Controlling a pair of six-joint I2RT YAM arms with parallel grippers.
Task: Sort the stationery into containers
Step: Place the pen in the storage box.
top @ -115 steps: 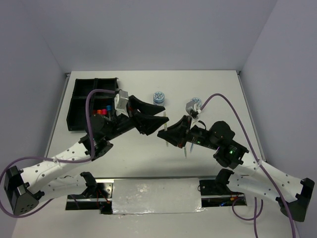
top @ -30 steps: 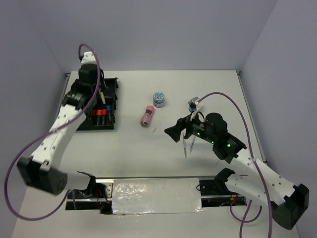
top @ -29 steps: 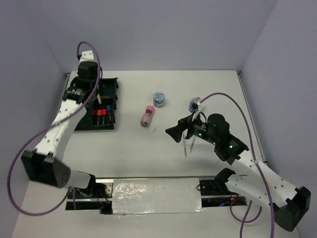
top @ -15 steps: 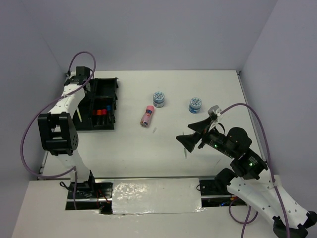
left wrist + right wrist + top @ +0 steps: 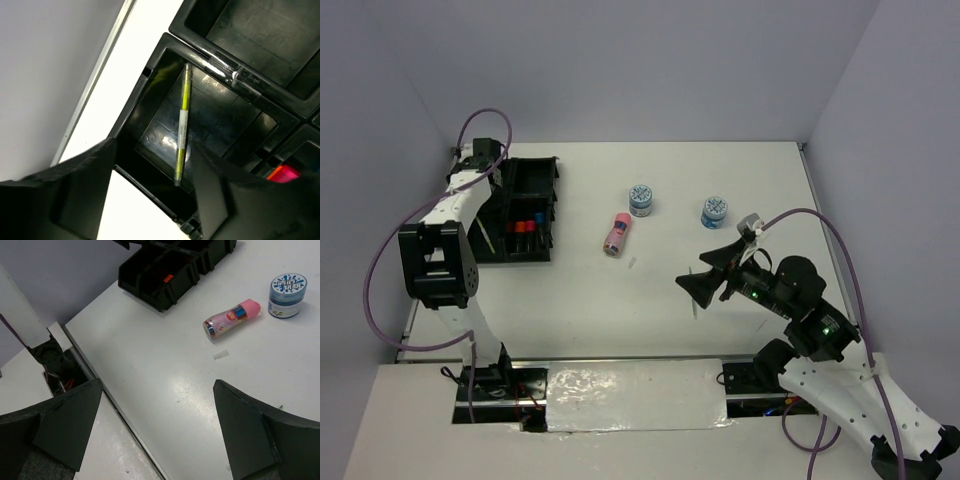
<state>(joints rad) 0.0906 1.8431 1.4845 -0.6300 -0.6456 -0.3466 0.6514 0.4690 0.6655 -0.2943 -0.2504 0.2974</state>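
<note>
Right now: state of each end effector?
Left end effector: open, empty; the yellow-green pen lies loose below it in a compartment of the tray.
Right end effector: open wide, empty.

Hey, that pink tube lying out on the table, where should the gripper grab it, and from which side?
Take the pink tube at mid-body from straight above, jaws closing across its narrow width. It lies flat on its side with bare table along both long sides, and its rounded cap end would probably slip.

Open table [image 5: 582, 215] between tray [image 5: 532, 160] and tube [image 5: 616, 234] (pink)
</note>
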